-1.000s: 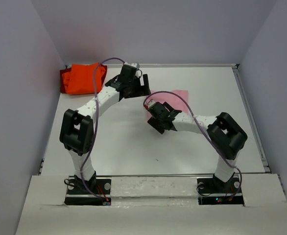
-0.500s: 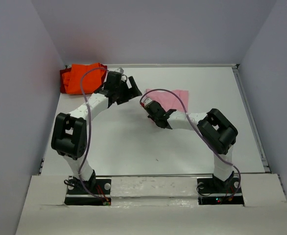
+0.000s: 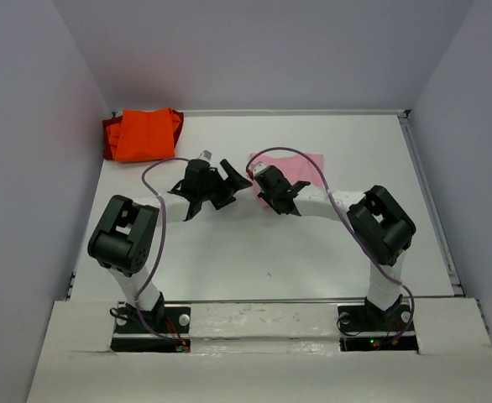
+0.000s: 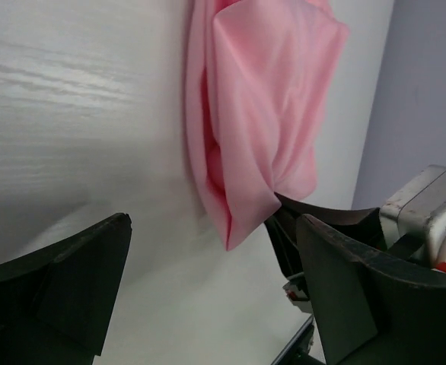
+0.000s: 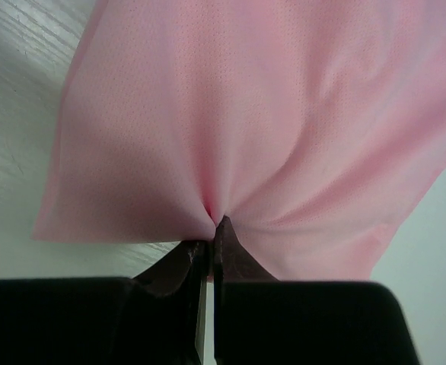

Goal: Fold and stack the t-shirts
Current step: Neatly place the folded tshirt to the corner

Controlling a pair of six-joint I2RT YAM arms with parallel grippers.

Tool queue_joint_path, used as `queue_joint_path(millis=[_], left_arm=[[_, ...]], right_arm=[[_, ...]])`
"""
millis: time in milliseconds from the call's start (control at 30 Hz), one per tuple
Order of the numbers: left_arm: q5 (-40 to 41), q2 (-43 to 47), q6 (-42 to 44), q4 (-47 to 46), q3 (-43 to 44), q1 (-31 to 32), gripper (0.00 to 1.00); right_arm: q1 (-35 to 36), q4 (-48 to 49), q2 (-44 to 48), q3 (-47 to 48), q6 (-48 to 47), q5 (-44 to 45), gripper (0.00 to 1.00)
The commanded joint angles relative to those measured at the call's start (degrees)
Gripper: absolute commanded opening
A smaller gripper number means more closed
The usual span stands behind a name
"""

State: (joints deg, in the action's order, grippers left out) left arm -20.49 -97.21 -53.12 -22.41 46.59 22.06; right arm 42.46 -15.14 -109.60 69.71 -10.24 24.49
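A light pink t-shirt (image 3: 303,163) lies folded right of the table's middle. My right gripper (image 3: 267,179) is at its near-left edge. In the right wrist view that gripper (image 5: 211,232) is shut, pinching a pucker of the pink t-shirt (image 5: 238,114). My left gripper (image 3: 232,186) hovers just left of it, wide open and holding nothing. From the left wrist camera, the pink t-shirt (image 4: 261,99) hangs in folds, its corner between my open fingers (image 4: 63,281), and the right gripper (image 4: 288,213) grips its edge. Orange t-shirts (image 3: 143,134) are piled at the far left corner.
White walls enclose the table on the left, back and right. A raised rim (image 3: 431,201) runs along the table's right side. Both arms' cables (image 3: 313,161) loop above the work area.
My right gripper has shut on the pink t-shirt's edge after moving up to it. My left arm has swung away from the orange pile, nearer and toward the pink t-shirt, still open.
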Motion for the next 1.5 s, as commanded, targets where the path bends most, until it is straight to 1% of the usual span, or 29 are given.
queue_joint_path(millis=[0,33,100,233,433,700,1000,1100,1167,1200,1233,1267,1367,1433,1467], left_arm=[[-1.8,-2.6,-4.9,-15.5,-0.9,1.3,0.99],[-2.8,-3.3,-7.0,-19.2,-1.4,1.6,0.99],[-4.3,-6.4,-9.9,-23.4,-1.3,2.4,0.99],[-5.7,-11.1,-11.9,-25.4,-0.1,3.8,0.99],[-5.9,-14.5,-13.0,-25.5,1.6,5.3,0.99],[-4.9,-17.1,-12.4,-25.5,3.5,5.4,0.99],[-4.1,-22.3,-11.8,-24.9,8.5,5.4,0.99],[-3.8,-23.6,-11.5,-24.6,9.6,5.5,0.97],[-3.9,-24.3,-10.9,-24.9,10.2,5.5,0.74],[-3.7,-24.0,-10.9,-24.9,10.2,5.5,0.57],[-3.3,-24.0,-11.0,-24.8,10.2,5.6,0.34],[-3.2,-24.1,-11.2,-23.3,11.0,5.5,0.0],[-3.9,-25.0,-10.7,-21.4,13.0,5.3,0.0],[-4.5,-25.3,-9.4,-19.5,14.7,5.0,0.0],[-4.8,-25.4,-8.8,-18.6,15.4,4.9,0.0]], right_arm=[[0.0,-1.3,3.9,2.6,0.8,-1.1,0.0],[0.0,-1.4,4.4,2.5,0.8,-1.2,0.0],[0.0,-1.7,5.0,2.7,0.8,-1.3,0.0],[0.0,-2.6,5.4,3.4,0.4,-1.1,0.0],[0.0,-3.5,5.9,4.2,0.4,-1.3,0.0],[0.0,-3.7,7.1,3.7,0.7,-1.6,0.0],[0.0,-4.3,9.4,2.6,1.9,-2.6,0.0],[0.0,-4.4,9.4,2.4,1.9,-2.2,0.0],[0.0,-4.4,9.3,2.5,2.1,-2.2,0.0],[0.0,-4.5,9.4,2.5,2.2,-2.1,0.0],[0.0,-4.5,9.5,2.4,2.2,-2.2,0.0],[0.0,-4.5,9.5,2.4,2.4,-2.2,0.0],[0.0,-5.0,9.1,2.4,3.6,-2.1,0.0],[0.0,-6.9,9.6,1.9,6.2,-2.9,0.0],[0.0,-7.9,9.8,1.7,7.3,-3.0,0.07]])
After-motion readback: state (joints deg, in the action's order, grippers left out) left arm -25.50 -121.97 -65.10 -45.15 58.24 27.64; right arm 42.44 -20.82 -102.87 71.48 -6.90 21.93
